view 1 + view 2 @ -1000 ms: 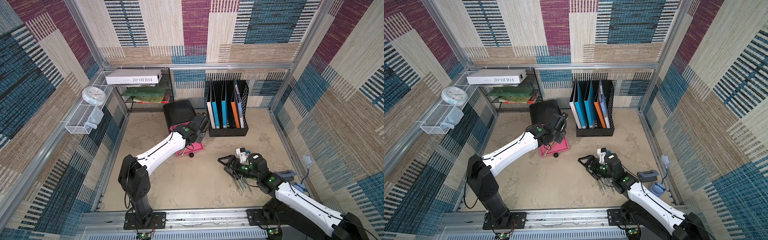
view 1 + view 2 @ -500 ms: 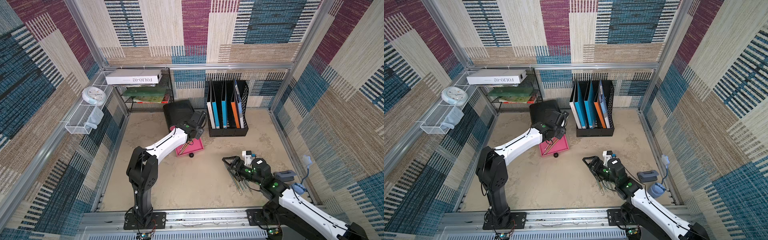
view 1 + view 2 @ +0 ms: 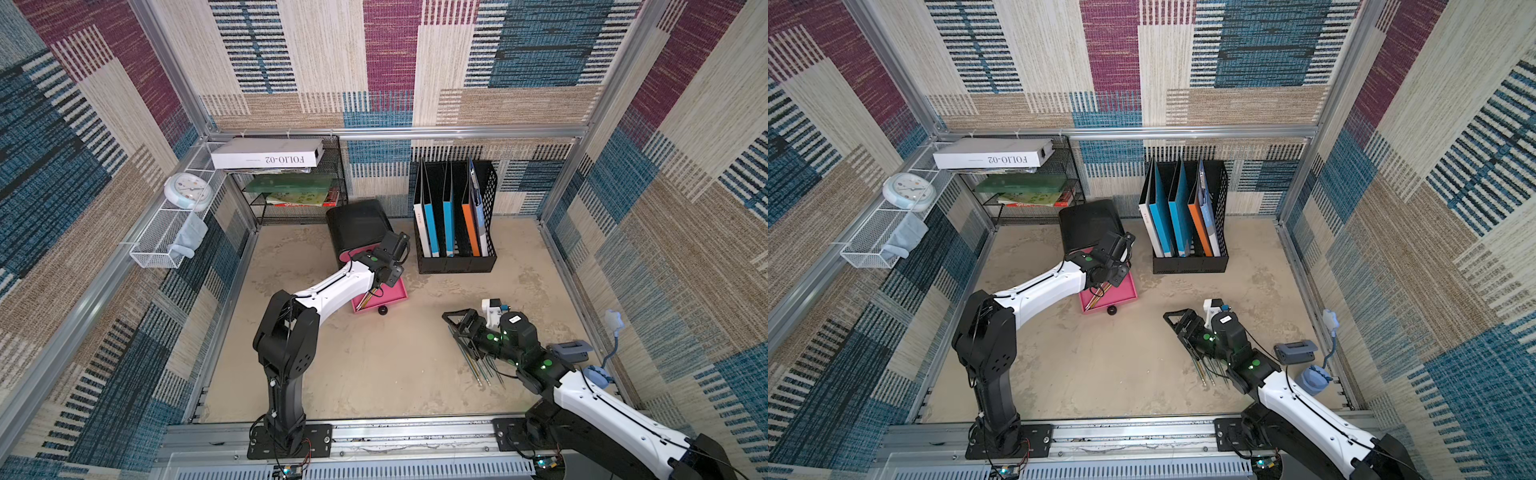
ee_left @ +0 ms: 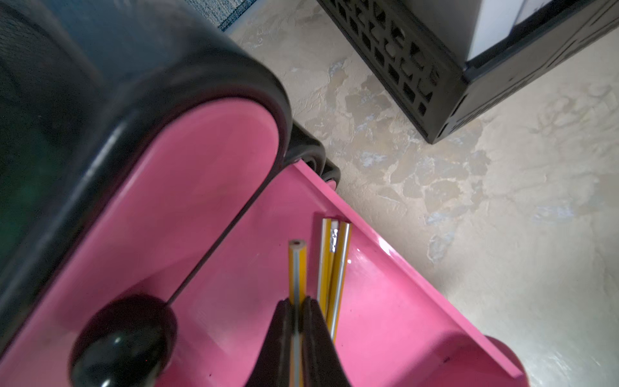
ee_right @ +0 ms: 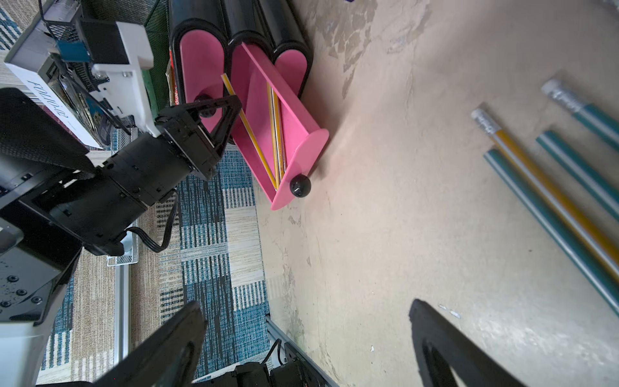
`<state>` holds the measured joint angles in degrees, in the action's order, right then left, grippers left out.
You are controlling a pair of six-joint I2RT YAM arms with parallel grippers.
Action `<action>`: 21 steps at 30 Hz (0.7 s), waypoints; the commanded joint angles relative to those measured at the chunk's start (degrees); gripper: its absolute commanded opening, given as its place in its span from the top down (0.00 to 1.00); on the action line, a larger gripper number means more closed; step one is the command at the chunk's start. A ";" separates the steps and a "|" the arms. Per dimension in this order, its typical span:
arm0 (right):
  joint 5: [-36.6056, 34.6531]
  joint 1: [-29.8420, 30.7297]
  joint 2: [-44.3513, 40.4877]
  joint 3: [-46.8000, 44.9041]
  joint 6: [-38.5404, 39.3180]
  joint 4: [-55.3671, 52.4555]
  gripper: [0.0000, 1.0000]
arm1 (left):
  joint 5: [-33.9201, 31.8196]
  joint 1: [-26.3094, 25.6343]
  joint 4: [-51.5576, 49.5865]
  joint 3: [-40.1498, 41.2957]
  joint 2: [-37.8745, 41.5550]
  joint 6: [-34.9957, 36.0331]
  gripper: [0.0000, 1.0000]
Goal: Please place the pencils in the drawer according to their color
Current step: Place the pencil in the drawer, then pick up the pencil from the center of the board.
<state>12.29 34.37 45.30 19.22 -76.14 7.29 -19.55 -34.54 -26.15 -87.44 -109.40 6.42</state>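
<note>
The drawer (image 3: 357, 224) (image 3: 1088, 224) is a black chest at the back, with its middle pink tray (image 3: 392, 293) (image 4: 385, 301) pulled out. My left gripper (image 4: 296, 303) (image 3: 376, 286) is over that tray, shut on a yellow pencil (image 4: 296, 268) that slants down into it (image 5: 248, 130). Three more yellow pencils (image 4: 335, 268) lie in the tray. My right gripper (image 5: 306, 306) (image 3: 457, 321) hangs open and holds nothing above the floor. Beside and under it lie loose pencils (image 3: 478, 365) (image 3: 1204, 370), teal ones (image 5: 549, 214) and a yellow one (image 5: 542, 181).
A black file holder (image 3: 455, 232) with folders stands right of the chest. A wire rack (image 3: 291, 187) with books and a white box is at the back left. A clock (image 3: 187, 191) and a mesh basket (image 3: 162, 241) hang on the left wall. A grey block (image 3: 571, 349) lies at the right.
The left arm's elbow has swung inward and upright while its gripper stays at the open tray with the yellow pencil. The right gripper has shifted slightly to the right.
</note>
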 commanded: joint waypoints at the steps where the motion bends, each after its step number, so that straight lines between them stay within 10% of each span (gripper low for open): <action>1: -0.85 0.00 -0.41 0.97 0.53 0.13 0.01 | -0.05 0.07 -0.16 0.15 0.79 -0.70 0.81; 21: -4.12 -0.01 -2.06 5.33 4.61 -7.51 0.01 | 4.07 -0.58 -13.11 -7.60 8.55 -19.16 0.70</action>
<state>8.91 34.35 43.09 23.55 -73.60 2.24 -18.02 -34.87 -34.68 -95.22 -102.72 -4.25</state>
